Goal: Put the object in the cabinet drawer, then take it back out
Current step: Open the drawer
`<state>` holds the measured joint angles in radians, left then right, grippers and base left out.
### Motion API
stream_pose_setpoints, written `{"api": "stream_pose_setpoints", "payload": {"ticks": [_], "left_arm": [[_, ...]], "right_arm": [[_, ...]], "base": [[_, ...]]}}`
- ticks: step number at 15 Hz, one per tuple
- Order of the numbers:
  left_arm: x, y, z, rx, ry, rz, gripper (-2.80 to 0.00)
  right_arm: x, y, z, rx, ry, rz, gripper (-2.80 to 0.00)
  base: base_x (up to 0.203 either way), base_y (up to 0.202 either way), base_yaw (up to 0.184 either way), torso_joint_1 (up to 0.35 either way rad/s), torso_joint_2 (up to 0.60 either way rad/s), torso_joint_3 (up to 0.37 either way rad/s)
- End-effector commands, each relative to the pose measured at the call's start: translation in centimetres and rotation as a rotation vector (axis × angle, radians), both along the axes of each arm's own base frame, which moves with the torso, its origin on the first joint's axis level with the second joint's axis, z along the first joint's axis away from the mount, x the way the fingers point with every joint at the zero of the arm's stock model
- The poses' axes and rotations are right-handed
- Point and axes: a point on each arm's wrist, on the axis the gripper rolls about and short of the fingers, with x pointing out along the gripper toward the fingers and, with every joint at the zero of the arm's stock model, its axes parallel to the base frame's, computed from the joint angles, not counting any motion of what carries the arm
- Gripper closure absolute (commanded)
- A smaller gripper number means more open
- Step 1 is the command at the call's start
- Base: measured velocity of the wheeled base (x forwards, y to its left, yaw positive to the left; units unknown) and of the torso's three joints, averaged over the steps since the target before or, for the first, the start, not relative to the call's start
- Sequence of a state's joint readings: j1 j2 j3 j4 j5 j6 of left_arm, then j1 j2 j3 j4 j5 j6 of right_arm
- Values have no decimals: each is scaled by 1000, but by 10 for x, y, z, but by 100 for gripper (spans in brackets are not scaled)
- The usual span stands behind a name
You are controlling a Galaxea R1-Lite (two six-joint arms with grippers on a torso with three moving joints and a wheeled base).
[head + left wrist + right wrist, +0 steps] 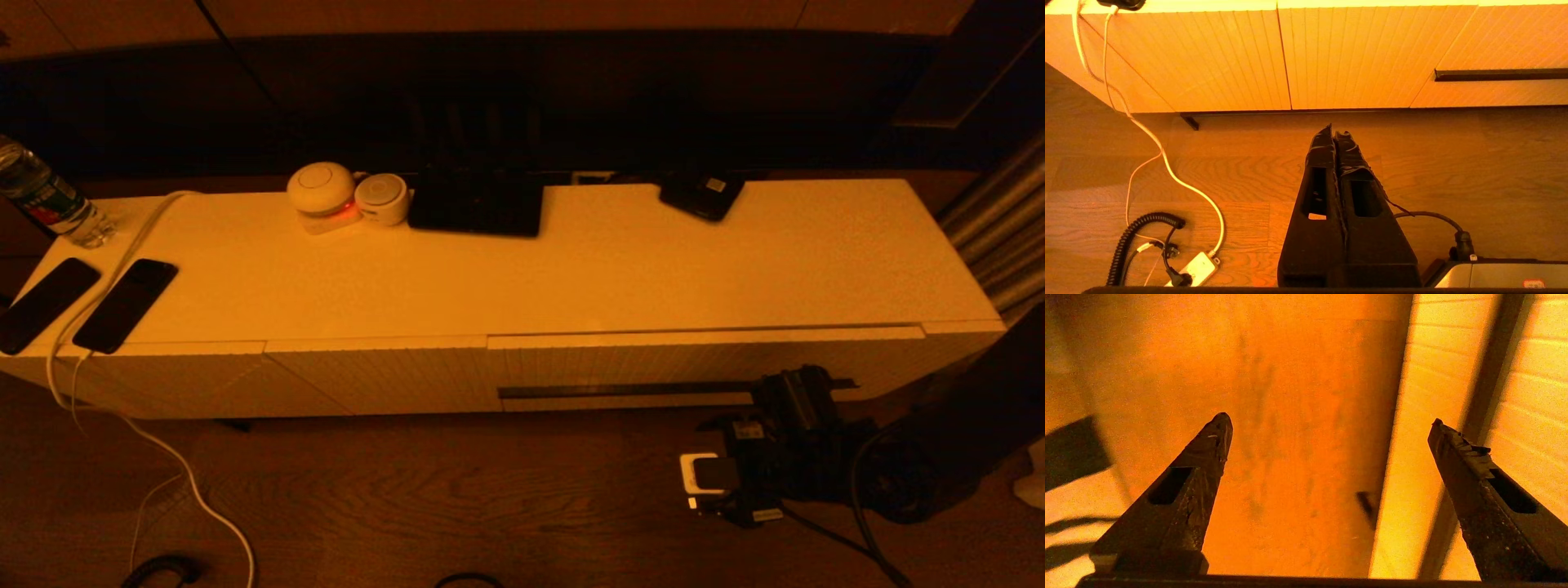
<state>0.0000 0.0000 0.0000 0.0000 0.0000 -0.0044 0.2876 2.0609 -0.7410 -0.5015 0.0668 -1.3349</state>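
Note:
The cabinet drawer (702,359) is the wide ribbed white front with a long dark slot handle (620,390); it sits about flush with the panels beside it, its inside hidden. My right gripper (804,390) is low in front of the handle's right end. In the right wrist view it (1331,420) stands open and empty, with one finger (1457,457) over the ribbed front (1535,375) next to the slot (1498,355). My left gripper (1334,130) is shut and empty above the floor, short of the cabinet. Which item on top is the task's object I cannot tell.
On the cabinet top (620,261) lie two dark phones (126,304), a water bottle (45,200), two round white devices (322,189), a flat black item (476,208) and a small black device (702,194). White cables (1167,167) and a coiled black cord (1126,237) trail over the wooden floor.

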Motion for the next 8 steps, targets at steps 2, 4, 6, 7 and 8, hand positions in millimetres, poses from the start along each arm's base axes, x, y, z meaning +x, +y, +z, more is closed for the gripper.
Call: {"api": "stream_pose_setpoints", "payload": {"ticks": [2,4,6,7,8], "left_arm": [[0,0,0,0,0,0,0],[0,0,0,0,0,0,0],[0,0,0,0,0,0,0],[0,0,0,0,0,0,0],[0,0,0,0,0,0,0]], "right_arm": [[7,0,-10,-10,-2,6,-280],[13,0,-11,-7,-12,1,-280],[19,-2,-8,-2,-29,-11,-280],[20,-3,-8,-1,-31,-14,-280],[23,-4,-7,0,-36,-19,-280]], "base": [[0,0,0,0,0,0],[0,0,0,0,0,0],[0,0,0,0,0,0],[0,0,0,0,0,0],[0,0,0,0,0,0]]}}
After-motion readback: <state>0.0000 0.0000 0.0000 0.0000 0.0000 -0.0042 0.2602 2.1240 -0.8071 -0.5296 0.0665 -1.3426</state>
